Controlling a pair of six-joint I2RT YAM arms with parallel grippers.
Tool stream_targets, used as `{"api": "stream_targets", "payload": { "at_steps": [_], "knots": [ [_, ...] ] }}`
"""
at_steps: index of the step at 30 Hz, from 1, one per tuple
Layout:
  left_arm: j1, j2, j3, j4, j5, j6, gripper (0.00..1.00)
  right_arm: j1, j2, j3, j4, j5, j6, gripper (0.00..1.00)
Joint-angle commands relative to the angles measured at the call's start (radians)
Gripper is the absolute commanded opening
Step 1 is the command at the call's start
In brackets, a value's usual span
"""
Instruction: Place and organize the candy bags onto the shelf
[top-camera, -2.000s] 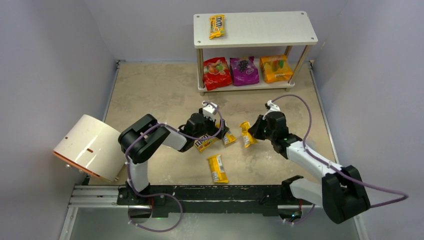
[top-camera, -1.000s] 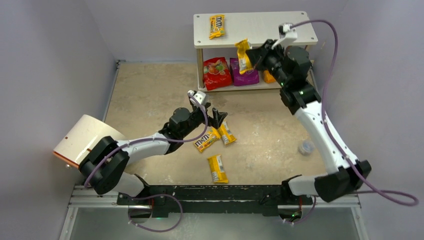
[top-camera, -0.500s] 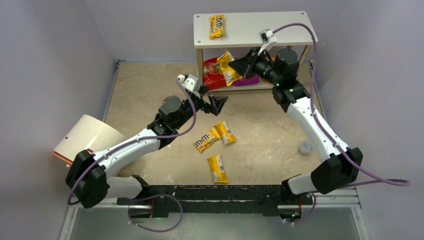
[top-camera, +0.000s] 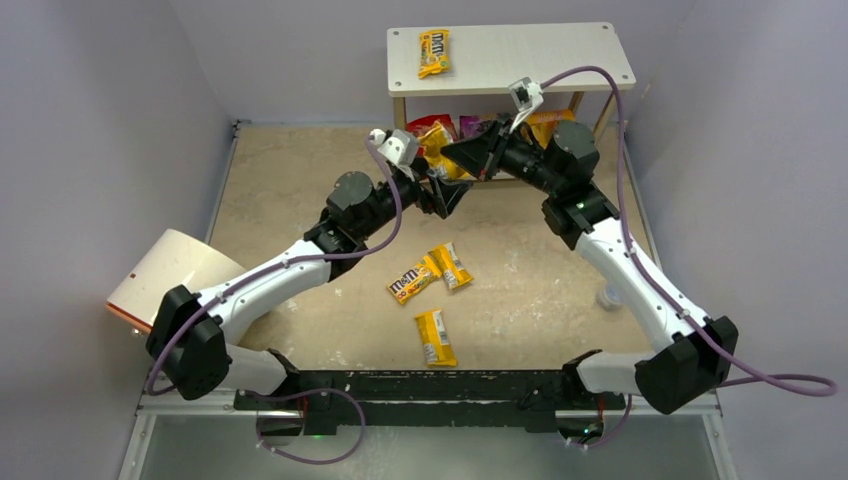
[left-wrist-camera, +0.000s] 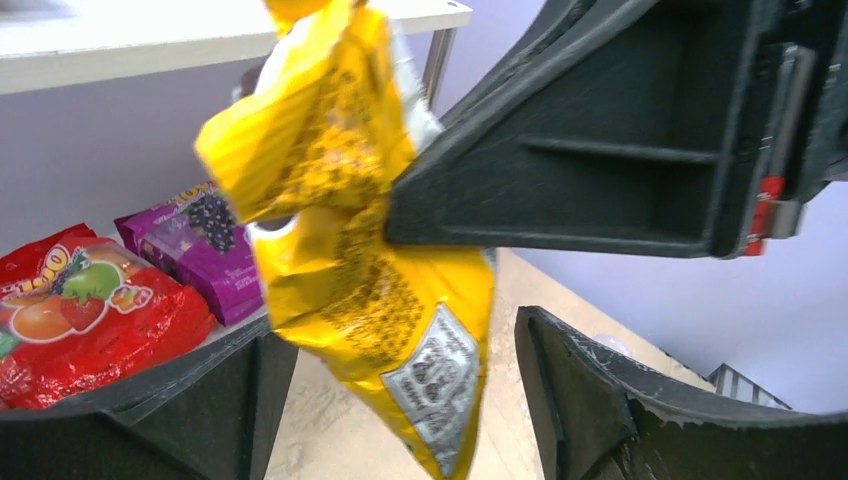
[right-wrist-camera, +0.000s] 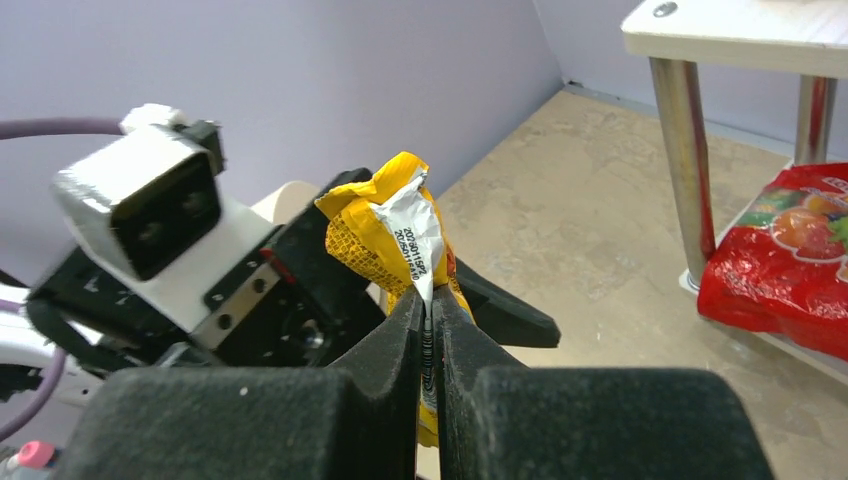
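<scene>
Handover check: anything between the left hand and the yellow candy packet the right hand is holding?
Nothing visible. The crumpled yellow M&M's packet hangs in the gap between the fingers of the open left hand. Whether it touches them is unclear. The right hand is clamped on it from the other side.

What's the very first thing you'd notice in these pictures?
The right hand pinches a crinkled yellow candy packet in mid-air, in front of the white shelf. The left hand is open, with a finger on either side of the packet. Three more yellow packets lie on the tan floor below.
</scene>
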Motion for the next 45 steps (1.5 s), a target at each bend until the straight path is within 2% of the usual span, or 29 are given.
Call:
{"api": "stream_targets", "payload": {
  "at_steps": [1, 7, 10, 13, 14, 18, 22, 23, 25, 27, 29, 34, 37, 41, 45],
  "knots": [
    [0.000, -0.041, 0.006, 0.024, 0.017, 0.037, 0.81, 0.004, -0.060, 0.011, 0.063, -0.006, 0.024, 0.07],
    [-0.001, -0.085, -0.037, 0.036, 0.013, 0.028, 0.80, 0.004, -0.069, 0.026, -0.004, 0.004, 0.000, 0.08],
    [0.000, -0.088, -0.027, 0.038, 0.062, 0.016, 0.80, 0.004, -0.064, -0.004, 0.035, -0.037, 0.006, 0.08],
    [-0.001, -0.094, -0.016, 0.045, 0.086, 0.005, 0.79, 0.004, -0.059, -0.012, 0.042, -0.012, -0.027, 0.09],
    [-0.001, -0.095, -0.011, 0.047, 0.089, 0.003, 0.75, 0.004, -0.058, -0.014, 0.043, -0.005, -0.035, 0.09],
    [-0.001, -0.074, 0.028, 0.017, 0.065, 0.023, 0.40, 0.004, -0.071, -0.035, 0.075, -0.022, -0.021, 0.10],
    [-0.001, -0.064, 0.051, -0.007, 0.021, 0.113, 0.09, 0.004, -0.096, -0.051, 0.055, -0.059, -0.016, 0.15],
    [0.000, -0.065, 0.050, -0.002, 0.005, 0.149, 0.00, 0.004, -0.105, -0.060, 0.041, -0.058, -0.017, 0.19],
    [0.000, -0.070, 0.036, 0.020, 0.016, 0.283, 0.00, 0.003, -0.129, -0.075, -0.003, -0.062, -0.004, 0.40],
    [-0.002, -0.072, -0.010, 0.070, 0.094, 0.534, 0.00, 0.001, -0.168, -0.087, -0.061, -0.002, -0.011, 0.71],
    [-0.003, -0.058, -0.070, 0.175, 0.110, 0.738, 0.00, 0.001, -0.231, -0.116, -0.099, 0.061, 0.025, 0.97],
    [-0.005, -0.003, -0.104, 0.299, -0.021, 1.174, 0.00, 0.001, -0.393, -0.188, -0.245, 0.247, 0.154, 0.99],
    [-0.013, 0.059, -0.142, 0.497, -0.092, 1.421, 0.00, 0.001, -0.455, -0.214, -0.259, 0.261, 0.234, 0.99],
    [-0.029, 0.134, -0.195, 0.828, -0.123, 1.625, 0.00, 0.001, -0.440, -0.203, -0.245, 0.248, 0.323, 0.95],
    [-0.051, 0.142, -0.228, 0.904, -0.098, 1.722, 0.00, 0.001, -0.340, -0.122, -0.317, 0.187, 0.306, 0.91]
  ]
}}
